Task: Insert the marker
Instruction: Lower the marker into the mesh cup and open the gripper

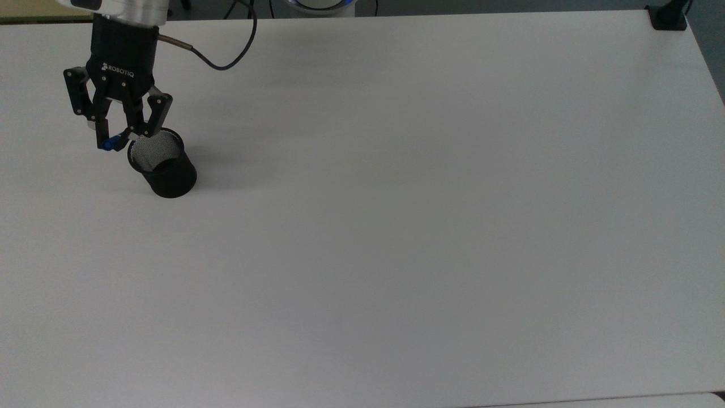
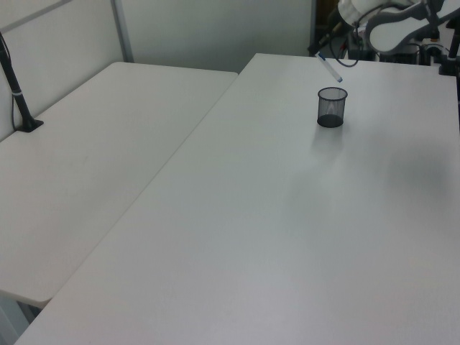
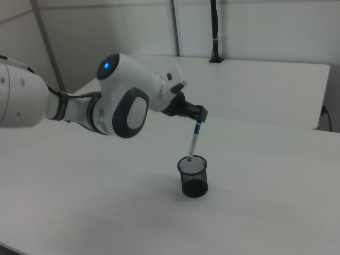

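Upper left of the top view: black two-finger gripper (image 1: pixel 120 137) clamps the slim white, blue-tipped marker (image 3: pixel 194 141), tilted above the black mesh cup (image 1: pixel 164 164); that slant risks clipping the rim.

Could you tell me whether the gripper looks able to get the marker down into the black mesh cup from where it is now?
Probably yes: the gripper holds the marker tilted, its lower end at the open rim of the mesh cup, with nothing between them.
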You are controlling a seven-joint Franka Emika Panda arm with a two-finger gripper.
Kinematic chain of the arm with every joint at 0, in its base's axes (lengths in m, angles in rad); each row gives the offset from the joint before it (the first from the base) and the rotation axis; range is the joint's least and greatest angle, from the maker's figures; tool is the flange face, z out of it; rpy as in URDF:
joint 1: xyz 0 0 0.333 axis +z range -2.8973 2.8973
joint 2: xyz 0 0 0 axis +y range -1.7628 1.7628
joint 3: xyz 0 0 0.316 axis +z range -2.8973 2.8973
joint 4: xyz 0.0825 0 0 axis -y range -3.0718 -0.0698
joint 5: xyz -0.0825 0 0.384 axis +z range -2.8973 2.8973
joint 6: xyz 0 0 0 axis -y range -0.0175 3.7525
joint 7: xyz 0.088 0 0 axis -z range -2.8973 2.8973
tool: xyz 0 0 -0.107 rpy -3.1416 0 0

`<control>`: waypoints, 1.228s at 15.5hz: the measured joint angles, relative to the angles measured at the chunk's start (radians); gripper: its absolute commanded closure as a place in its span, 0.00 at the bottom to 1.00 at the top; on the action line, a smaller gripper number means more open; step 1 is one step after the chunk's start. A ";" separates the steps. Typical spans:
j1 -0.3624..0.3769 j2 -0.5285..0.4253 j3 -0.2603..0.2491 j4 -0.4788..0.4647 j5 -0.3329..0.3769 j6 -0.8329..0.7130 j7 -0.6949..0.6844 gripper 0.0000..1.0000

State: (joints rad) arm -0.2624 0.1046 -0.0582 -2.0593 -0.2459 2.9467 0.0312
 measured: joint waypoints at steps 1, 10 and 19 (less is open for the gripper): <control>-0.001 0.008 -0.007 -0.012 0.000 0.021 -0.007 1.00; -0.006 0.061 -0.008 -0.048 0.000 0.074 -0.009 0.69; -0.002 0.062 -0.006 -0.017 0.006 0.090 0.095 0.00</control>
State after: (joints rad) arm -0.2644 0.1667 -0.0645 -2.0763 -0.2394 3.0368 0.1261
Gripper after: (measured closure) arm 0.396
